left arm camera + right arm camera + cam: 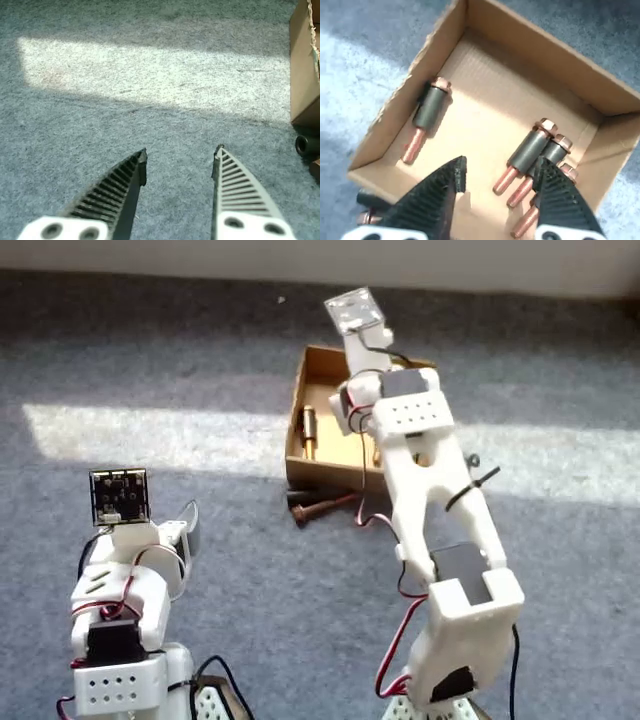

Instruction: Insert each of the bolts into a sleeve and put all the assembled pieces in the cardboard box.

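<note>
1. Start at the left gripper (pixel 181 150). Confirm ribbed fingers (pixel 125 185) spread wide, nothing between them, low over the flat grey carpet (pixel 100 115).

2. Locate the loose pair off to the right, on the carpet just outside the box's near wall: one short black cylindrical sleeve (pixel 306 145) lying on its side, and one copper-coloured hex-head bolt (pixel 330 506) just beside it. Treat this pair as the work not yet done.

3. Recommended handling, by judgement:
- Grip the sleeve across its body, never over the bore.
- Grip the bolt near the head, with the threaded shank protruding.
- Align shank and bore on one axis before pushing.
- Expect rolling on the carpet; close slowly and squarely.

4. Beyond the pair, inspect the open brown cardboard box (pixel 545 55). Count four assembled pieces (pixel 431 106) on its floor: one alone beside a side wall, and a group of three pieces (pixel 532 145) side by side toward the opposite wall, one partly hidden behind a finger.

5. Check the right gripper (pixel 501 161) above the box floor: black fingers spread, holding nothing. Raise straight up before swinging toward the loose pair; avoid brushing the rim, given a light box likely to slide.
</note>
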Controlling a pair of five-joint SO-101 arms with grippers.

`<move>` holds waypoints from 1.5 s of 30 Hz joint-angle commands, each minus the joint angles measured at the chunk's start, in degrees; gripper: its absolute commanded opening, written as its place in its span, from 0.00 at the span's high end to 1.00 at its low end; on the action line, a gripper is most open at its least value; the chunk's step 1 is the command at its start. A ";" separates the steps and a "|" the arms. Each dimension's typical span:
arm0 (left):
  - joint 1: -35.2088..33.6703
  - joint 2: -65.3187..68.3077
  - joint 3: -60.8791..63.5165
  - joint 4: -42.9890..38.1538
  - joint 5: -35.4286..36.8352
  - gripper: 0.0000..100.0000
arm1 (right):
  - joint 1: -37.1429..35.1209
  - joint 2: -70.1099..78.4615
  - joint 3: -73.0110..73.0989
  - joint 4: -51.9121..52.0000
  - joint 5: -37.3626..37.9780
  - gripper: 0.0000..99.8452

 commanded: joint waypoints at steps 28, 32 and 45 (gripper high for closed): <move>-0.40 -0.48 -0.57 -1.41 -0.09 0.78 | -17.10 20.44 -16.92 17.80 22.77 0.83; -0.40 -0.48 -0.57 -1.41 -0.09 0.78 | -17.10 24.75 -20.44 17.45 22.77 0.83; -0.40 -0.48 -0.57 -1.41 -0.09 0.78 | -13.85 32.84 -25.54 17.01 22.68 1.00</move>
